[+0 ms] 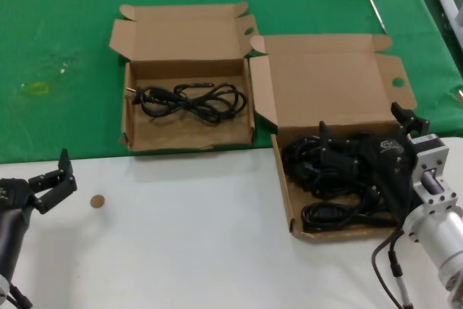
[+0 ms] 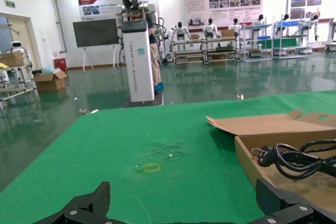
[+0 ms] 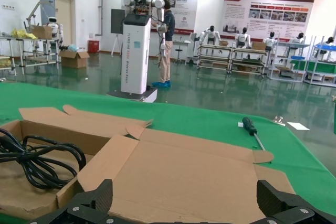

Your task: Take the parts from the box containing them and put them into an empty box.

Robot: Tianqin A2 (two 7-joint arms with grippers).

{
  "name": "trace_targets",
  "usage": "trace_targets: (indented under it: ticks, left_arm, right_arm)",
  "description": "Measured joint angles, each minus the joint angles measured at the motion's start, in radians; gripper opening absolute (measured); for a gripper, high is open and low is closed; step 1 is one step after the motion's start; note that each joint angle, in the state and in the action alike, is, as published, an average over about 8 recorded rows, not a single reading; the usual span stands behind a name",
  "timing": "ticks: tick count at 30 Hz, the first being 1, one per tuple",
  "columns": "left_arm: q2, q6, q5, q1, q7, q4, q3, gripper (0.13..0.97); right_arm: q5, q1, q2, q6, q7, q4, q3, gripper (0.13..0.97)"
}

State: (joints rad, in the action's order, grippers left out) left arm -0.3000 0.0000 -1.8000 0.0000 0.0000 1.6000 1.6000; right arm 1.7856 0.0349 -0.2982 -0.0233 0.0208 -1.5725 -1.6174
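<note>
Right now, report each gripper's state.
Left gripper: open, holding nothing, over the white table.
Right gripper: open, over the larger box, holding nothing.

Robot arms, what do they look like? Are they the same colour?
Yes. The right arm is shiny silver metal, with black cables hanging under it and a black gripper. The left arm looks silver too. Its left gripper is black too, with chunky, angular fingers.

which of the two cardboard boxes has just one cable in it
The smaller box, on the robot's left, with the short lid flap: one coiled black cable lies in it. The larger box under the right tool holds a pile.
</note>
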Motion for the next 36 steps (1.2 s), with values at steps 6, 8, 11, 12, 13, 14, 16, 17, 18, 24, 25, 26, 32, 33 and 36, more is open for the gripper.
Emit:
trace_targets:
  ticks: [6,8,11,12,13,14,16,17,18,24,25,26,32,33,36]
  left_arm:
    - [0.000,0.000,0.000,0.000,0.000,0.000,0.000,0.966]
    - [0.000,0.000,0.000,0.000,0.000,0.000,0.000,0.966]
    - [0.000,0.000,0.000,0.000,0.000,0.000,0.000,0.966]
    - [0.000,0.000,0.000,0.000,0.000,0.000,0.000,0.966]
    - [0.000,0.000,0.000,0.000,0.000,0.000,0.000,0.966]
    - [0.000,0.000,0.000,0.000,0.000,0.000,0.000,0.966]
    - [0.000,0.000,0.000,0.000,0.000,0.000,0.000,0.966]
    - [0.000,0.000,0.000,0.000,0.000,0.000,0.000,0.966]
    - [0.000,0.000,0.000,0.000,0.000,0.000,0.000,0.966]
    - [0.000,0.000,0.000,0.000,0.000,0.000,0.000,0.966]
    - [0.000,0.000,0.000,0.000,0.000,0.000,0.000,0.966]
    - [0.000,0.000,0.000,0.000,0.000,0.000,0.000,0.966]
    - [0.000,0.000,0.000,0.000,0.000,0.000,0.000,0.966]
    - [0.000,0.000,0.000,0.000,0.000,0.000,0.000,0.966]
    - [0.000,0.000,0.000,0.000,0.000,0.000,0.000,0.966]
  right_arm:
    - [0.000,0.000,0.000,0.000,0.000,0.000,0.000,0.966]
    - [0.000,0.000,0.000,0.000,0.000,0.000,0.000,0.966]
    - [0.000,0.000,0.000,0.000,0.000,0.000,0.000,0.966]
    - [0.000,0.000,0.000,0.000,0.000,0.000,0.000,0.966]
    - [0.000,0.000,0.000,0.000,0.000,0.000,0.000,0.966]
    - [0.000,0.000,0.000,0.000,0.000,0.000,0.000,0.966]
    - [0.000,0.000,0.000,0.000,0.000,0.000,0.000,0.966]
    - [0.000,0.000,0.000,0.000,0.000,0.000,0.000,0.966]
    - [0.000,0.000,0.000,0.000,0.000,0.000,0.000,0.966]
    - [0.000,0.000,0.000,0.000,0.000,0.000,0.000,0.966]
    - [0.000,0.000,0.000,0.000,0.000,0.000,0.000,0.966]
    - [0.000,0.000,0.000,0.000,0.000,0.000,0.000,0.966]
    - [0.000,0.000,0.000,0.000,0.000,0.000,0.000,0.966]
    - [0.000,0.000,0.000,0.000,0.000,0.000,0.000,0.966]
    - [0.000,0.000,0.000,0.000,0.000,0.000,0.000,0.966]
